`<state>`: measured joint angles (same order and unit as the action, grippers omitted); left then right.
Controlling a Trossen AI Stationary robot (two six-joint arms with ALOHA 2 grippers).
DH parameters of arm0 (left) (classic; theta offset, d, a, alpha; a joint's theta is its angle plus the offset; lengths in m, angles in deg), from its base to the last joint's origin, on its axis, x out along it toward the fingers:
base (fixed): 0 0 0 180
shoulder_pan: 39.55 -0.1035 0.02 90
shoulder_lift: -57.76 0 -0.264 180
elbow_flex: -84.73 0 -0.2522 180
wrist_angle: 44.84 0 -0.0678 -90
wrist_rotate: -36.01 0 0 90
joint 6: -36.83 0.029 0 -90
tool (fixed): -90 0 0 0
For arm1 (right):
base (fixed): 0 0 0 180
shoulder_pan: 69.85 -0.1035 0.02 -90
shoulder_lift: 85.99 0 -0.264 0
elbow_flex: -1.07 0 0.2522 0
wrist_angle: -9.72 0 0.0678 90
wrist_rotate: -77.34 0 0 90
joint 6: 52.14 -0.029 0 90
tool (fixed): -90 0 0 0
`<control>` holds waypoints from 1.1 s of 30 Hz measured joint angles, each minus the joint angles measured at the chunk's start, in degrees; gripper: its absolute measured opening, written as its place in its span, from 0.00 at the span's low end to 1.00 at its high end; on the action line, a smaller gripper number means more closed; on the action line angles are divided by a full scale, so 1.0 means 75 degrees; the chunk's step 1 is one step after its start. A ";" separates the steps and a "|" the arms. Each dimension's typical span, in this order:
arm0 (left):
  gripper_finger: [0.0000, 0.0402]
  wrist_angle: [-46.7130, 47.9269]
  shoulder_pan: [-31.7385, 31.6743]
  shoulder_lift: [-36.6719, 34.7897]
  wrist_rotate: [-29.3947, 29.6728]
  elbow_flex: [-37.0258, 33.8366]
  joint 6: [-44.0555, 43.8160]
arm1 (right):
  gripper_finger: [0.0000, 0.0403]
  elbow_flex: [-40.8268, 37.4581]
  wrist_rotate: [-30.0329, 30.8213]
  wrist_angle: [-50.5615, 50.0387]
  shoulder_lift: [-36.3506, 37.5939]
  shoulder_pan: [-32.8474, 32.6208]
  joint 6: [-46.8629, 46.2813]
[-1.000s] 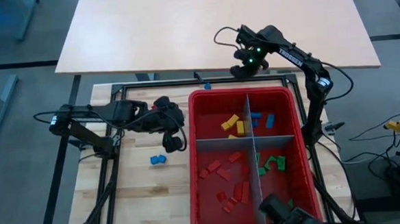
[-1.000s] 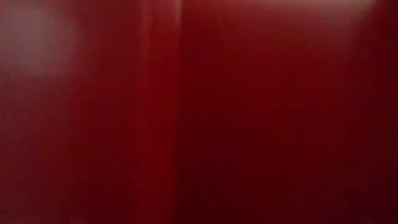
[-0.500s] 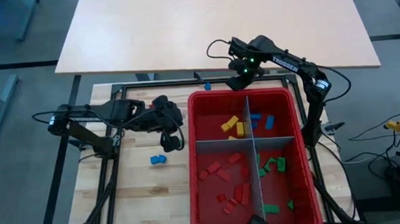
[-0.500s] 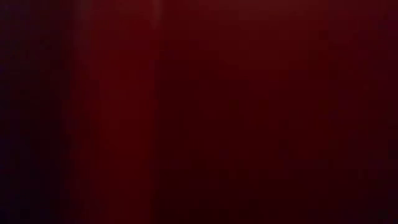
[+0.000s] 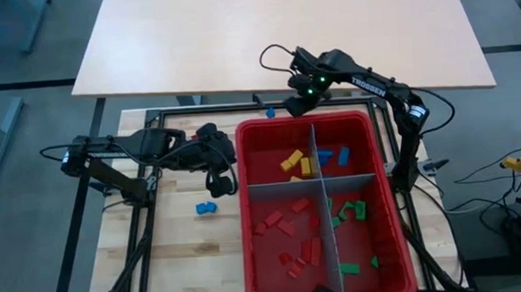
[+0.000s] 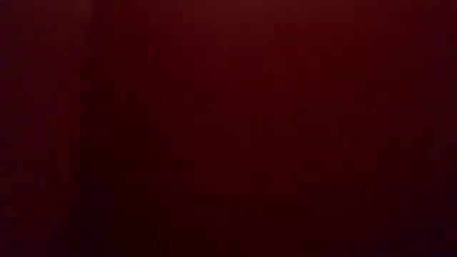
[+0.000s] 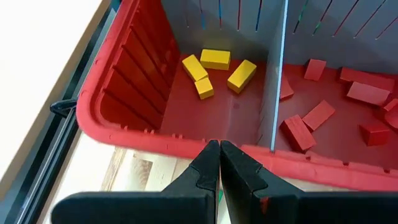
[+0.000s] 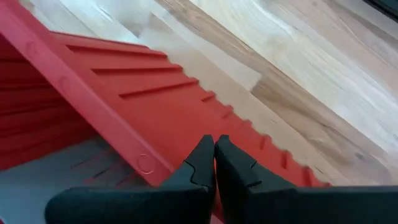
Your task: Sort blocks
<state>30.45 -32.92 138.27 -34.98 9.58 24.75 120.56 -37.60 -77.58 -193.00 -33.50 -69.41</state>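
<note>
The red bin stands on the wooden table, split by grey dividers into four compartments. Yellow blocks lie far left, blue blocks far right, red blocks near left and green blocks near right. One blue block lies on the table left of the bin, another by its far left corner. My right gripper is shut at the bin's far wall. My left gripper is shut beside the bin's left rim. My right gripper has its shut fingertips against the ribbed outer side of the bin's far wall, just below the rim. It comes slanting down from the far side. The fingers hide the spot itself. My left gripper's tips reach the left rim; I cannot tell whether they touch.
A large light tabletop lies beyond the wooden table. A black frame runs along the table's far and left sides. The bin's wall fills the low view. Bare wood lies left of the bin.
My right gripper has moved toward the table's left edge along the bin's far wall. The bin has slid left, and the blocks inside have shifted with it. The low view has darkened as the bin's wall closed in.
</note>
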 joint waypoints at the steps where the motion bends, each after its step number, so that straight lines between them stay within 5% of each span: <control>1: 0.00 0.0000 0.0000 0.0000 -0.0002 0.0000 0.0004 | 0.00 0.0000 -0.0069 0.0134 -0.0005 -0.0017 -0.0082; 20: 0.00 0.0028 -0.0381 0.0000 -0.0006 -0.0006 0.0572 | 0.00 0.0609 -0.0043 0.0388 0.0036 -0.0145 -0.0510; 24: 0.00 -0.0234 -0.0583 -0.0003 -0.0086 -0.0149 0.0915 | 0.00 0.1347 0.0579 -0.0526 0.0108 -0.0021 -0.0151; 29: 0.00 -0.1386 -0.0846 -0.0006 -0.1154 -0.0610 0.1298 | 0.00 0.1898 0.1903 -0.1630 0.0372 0.0037 0.0082; 33: 0.00 -0.1950 -0.1029 -0.0006 -0.1379 -0.0908 0.1410 | 0.00 0.1836 0.2054 -0.1850 0.0910 0.0043 0.0014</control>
<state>15.83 -40.64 138.23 -45.33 2.78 35.32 134.34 -22.19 -91.45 -186.17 -33.18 -69.31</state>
